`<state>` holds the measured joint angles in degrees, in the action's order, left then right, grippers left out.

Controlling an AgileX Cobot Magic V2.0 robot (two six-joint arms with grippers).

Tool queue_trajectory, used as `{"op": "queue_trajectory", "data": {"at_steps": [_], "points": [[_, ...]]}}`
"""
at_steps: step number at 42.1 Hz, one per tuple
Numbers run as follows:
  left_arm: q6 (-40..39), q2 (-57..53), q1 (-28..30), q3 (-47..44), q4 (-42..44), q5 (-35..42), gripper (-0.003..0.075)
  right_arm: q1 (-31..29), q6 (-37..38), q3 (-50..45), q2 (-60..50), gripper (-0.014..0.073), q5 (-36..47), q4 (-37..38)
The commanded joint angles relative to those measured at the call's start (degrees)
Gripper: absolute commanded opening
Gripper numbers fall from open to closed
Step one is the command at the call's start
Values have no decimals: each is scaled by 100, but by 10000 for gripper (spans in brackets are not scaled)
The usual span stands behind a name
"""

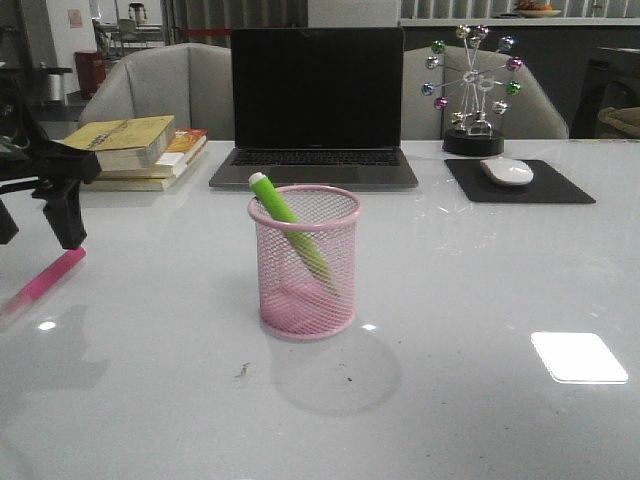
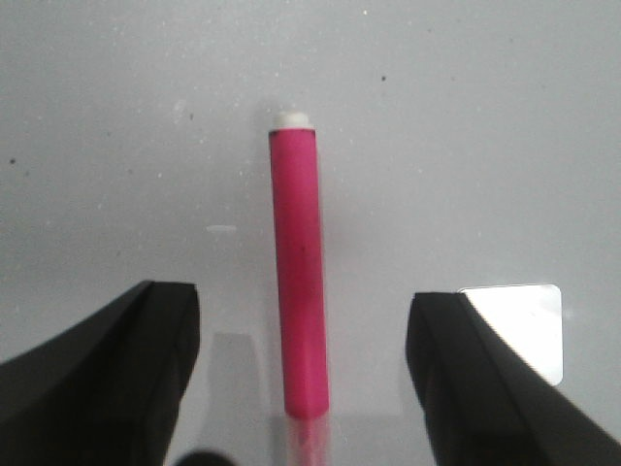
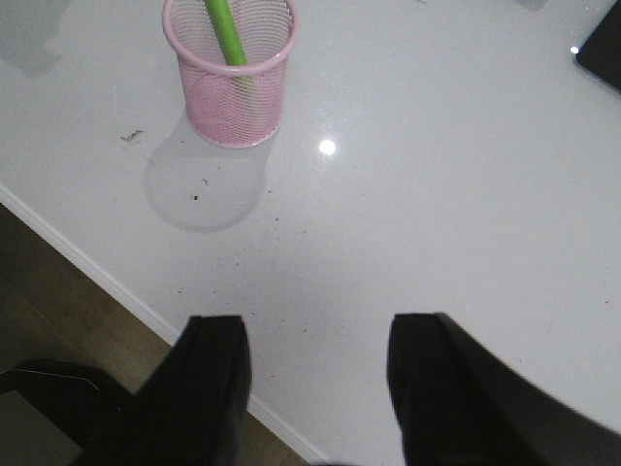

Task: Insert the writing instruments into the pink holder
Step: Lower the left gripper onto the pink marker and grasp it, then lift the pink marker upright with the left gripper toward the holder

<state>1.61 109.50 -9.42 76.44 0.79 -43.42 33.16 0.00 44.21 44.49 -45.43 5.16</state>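
The pink mesh holder (image 1: 305, 262) stands mid-table with the lime green marker (image 1: 290, 228) leaning inside it, whitish end up; both show in the right wrist view too, holder (image 3: 231, 78) and green marker (image 3: 225, 31). The magenta marker (image 1: 48, 279) lies flat on the table at the far left. My left gripper (image 2: 303, 320) hovers open over it, the magenta marker (image 2: 298, 277) lying between the two fingers without touching either. In the front view the left gripper (image 1: 40, 215) is partly cut off at the edge. My right gripper (image 3: 315, 345) is open and empty above the table's near edge.
A laptop (image 1: 315, 105) stands behind the holder, stacked books (image 1: 135, 150) at back left, a mouse (image 1: 507, 171) on a black pad and a ball ornament (image 1: 473, 95) at back right. The table edge (image 3: 116, 286) and floor show below the right gripper.
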Motion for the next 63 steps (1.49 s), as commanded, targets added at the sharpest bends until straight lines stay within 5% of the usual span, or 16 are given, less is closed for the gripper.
{"op": "queue_trajectory", "data": {"at_steps": [1,35,53,63], "points": [[-45,15,21,421,-1,180,507,-16,-44,155,-37,447,342,34],[-45,674,21,883,50,87,503,-16,-44,155,-37,447,328,34],[-45,700,21,883,50,-134,154,-16,-44,155,-37,447,300,34],[63,140,-19,727,-299,139,93,-16,-44,155,-37,447,300,34]]}}
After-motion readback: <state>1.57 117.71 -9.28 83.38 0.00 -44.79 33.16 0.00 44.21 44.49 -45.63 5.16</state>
